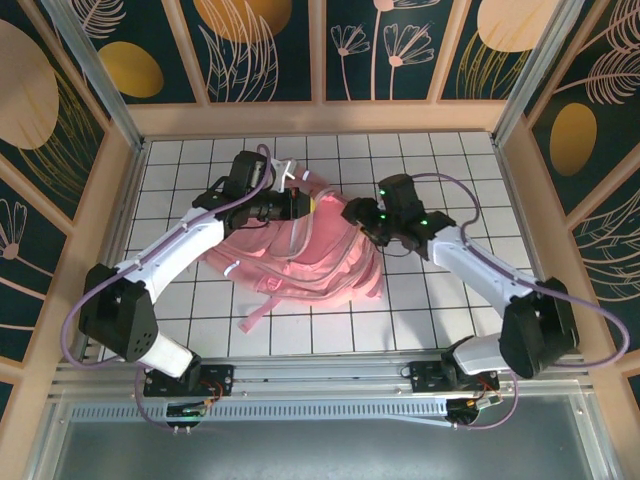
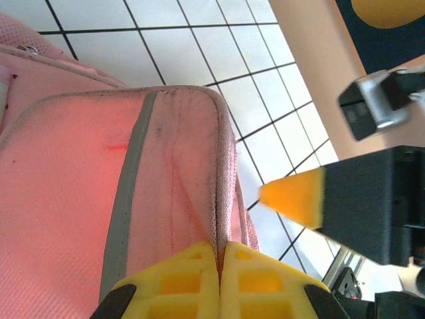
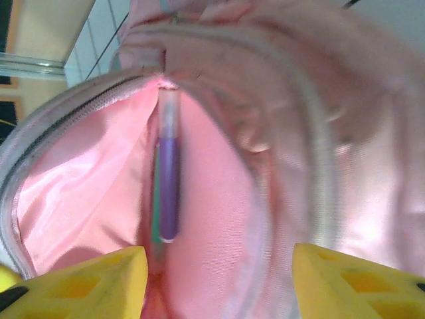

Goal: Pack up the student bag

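Note:
The student bag (image 1: 300, 258), a large pink backpack, lies in the middle of the gridded table. My left gripper (image 1: 302, 205) is at its far top edge, yellow fingers (image 2: 192, 279) shut on a pinched fold of the bag's pink rim (image 2: 222, 199) beside a grey strip (image 2: 126, 199). My right gripper (image 1: 356, 213) hangs over the bag's open mouth. In the right wrist view its gripper (image 3: 216, 282) is open with nothing between the fingers. Beyond it a purple pen (image 3: 168, 193) lies inside the bag's pink lining (image 3: 226, 199), a thin green one (image 3: 155, 222) beside it.
A pink strap (image 1: 262, 305) trails from the bag toward the near edge. A wooden wall (image 1: 320, 118) and side frames border the white grid table (image 1: 450, 160). The right gripper's orange fingertip (image 2: 292, 196) shows close beside the left one.

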